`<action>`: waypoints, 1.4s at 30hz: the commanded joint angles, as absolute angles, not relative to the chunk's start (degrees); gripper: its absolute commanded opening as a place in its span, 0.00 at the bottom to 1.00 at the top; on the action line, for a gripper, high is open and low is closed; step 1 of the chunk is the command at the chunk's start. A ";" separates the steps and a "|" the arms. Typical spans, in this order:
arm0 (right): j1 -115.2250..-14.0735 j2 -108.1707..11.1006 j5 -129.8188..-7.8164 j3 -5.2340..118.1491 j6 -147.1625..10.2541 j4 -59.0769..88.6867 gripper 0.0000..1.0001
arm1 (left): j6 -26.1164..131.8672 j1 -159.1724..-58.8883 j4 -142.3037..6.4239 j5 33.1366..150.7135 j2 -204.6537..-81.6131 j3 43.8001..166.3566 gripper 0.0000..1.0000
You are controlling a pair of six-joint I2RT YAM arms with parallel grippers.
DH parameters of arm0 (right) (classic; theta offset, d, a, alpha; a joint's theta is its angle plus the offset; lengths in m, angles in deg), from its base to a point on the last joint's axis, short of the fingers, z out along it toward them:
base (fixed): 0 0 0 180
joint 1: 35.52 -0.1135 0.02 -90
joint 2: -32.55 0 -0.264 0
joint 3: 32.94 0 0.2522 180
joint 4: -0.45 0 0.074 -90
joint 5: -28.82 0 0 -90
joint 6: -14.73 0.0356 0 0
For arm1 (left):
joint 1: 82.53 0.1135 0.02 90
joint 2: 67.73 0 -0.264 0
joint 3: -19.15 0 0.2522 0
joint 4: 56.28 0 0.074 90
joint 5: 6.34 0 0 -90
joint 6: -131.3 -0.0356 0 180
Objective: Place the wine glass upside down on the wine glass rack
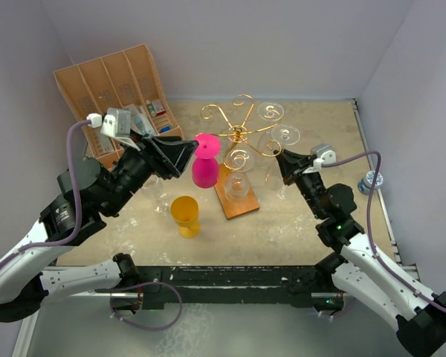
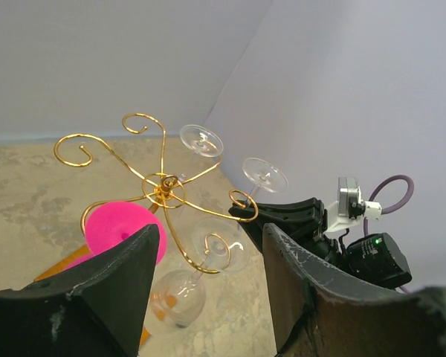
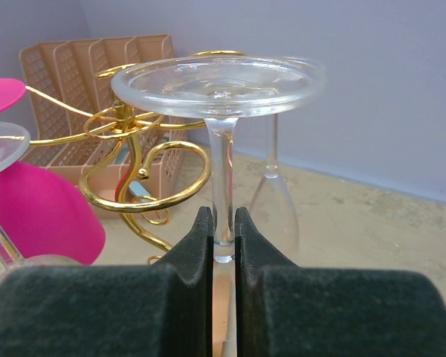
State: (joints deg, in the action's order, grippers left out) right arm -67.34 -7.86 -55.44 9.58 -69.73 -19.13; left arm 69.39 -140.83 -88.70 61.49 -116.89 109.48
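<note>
Progress: the right hand [image 3: 223,230] is clamped on the stem of the wine glass [image 3: 221,85]. The glass is already inverted, with the foot directly above the fingers and the bowl below them, out of sight. The wine glass rack [image 3: 137,167] stands just to the left of this hand. Its nearest scroll arm [image 3: 180,167] curls close beside the stem, but the stem is not seen to sit inside the curl. Inverting and lifting are judged done. Sliding the stem into the arm, lowering the foot onto the wire and letting go are judged left.

Left hand [image 2: 209,234]: fingers apart, nothing held, pointed at the rack from the opposite side.

Rack load: a second clear glass [image 3: 273,201] hangs foot-up just beyond the right hand. A pink glass [image 3: 44,216] is seen foot-up to that hand's left, apparently hung. A third clear glass [image 2: 180,297] hangs low, just ahead of the left hand.

Containers: the organiser box [image 1: 111,82], well beyond the left hand, holds small cartons [image 1: 152,111] in its near-end slots; the other slots show nothing. A yellow cup [image 1: 186,216] stands upright on the table [image 1: 297,216], below and beside the left hand, and nothing is seen inside it
</note>
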 commanded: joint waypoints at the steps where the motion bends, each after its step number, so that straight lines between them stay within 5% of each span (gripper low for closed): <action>1: -67.25 -9.26 -59.48 9.48 -71.32 -28.70 0.00 | 70.36 -141.07 -88.29 59.96 -115.83 109.35 0.55; 42: -66.53 -18.42 -72.38 9.64 -71.75 -33.47 0.00 | 71.43 -141.07 -89.17 58.88 -116.00 109.29 0.56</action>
State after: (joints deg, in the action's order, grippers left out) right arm -66.53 -19.20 -69.45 7.92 -71.78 -29.03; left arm 70.73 -140.83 -90.56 59.35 -116.04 108.96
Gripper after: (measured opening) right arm 0.068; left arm 0.561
